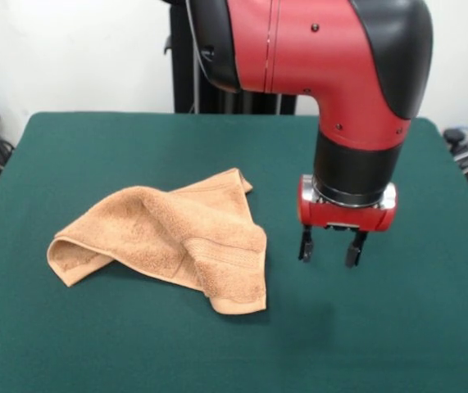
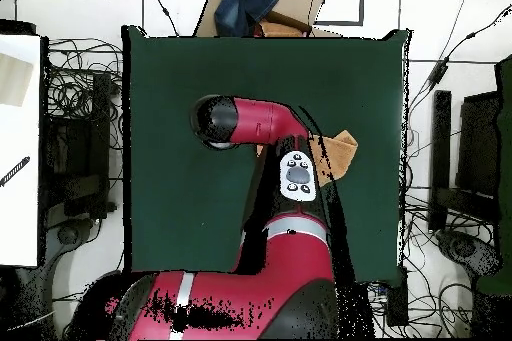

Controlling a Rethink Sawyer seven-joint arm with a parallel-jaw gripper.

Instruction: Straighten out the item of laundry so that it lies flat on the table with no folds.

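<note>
The peach-orange towel lies crumpled and folded over itself on the dark green table, left of centre in the front view, with a band stripe near its front corner. My gripper hangs just to the towel's right, a little above the cloth-free tabletop, open with nothing between its two dark fingers. In the overhead view the arm covers most of the towel, and only a part shows beside it; the gripper itself is hidden under the wrist there.
Cables and dark equipment crowd the floor on both sides of the table. A cardboard box with blue cloth sits beyond the table's far edge in the overhead view. A white surface stands at the left.
</note>
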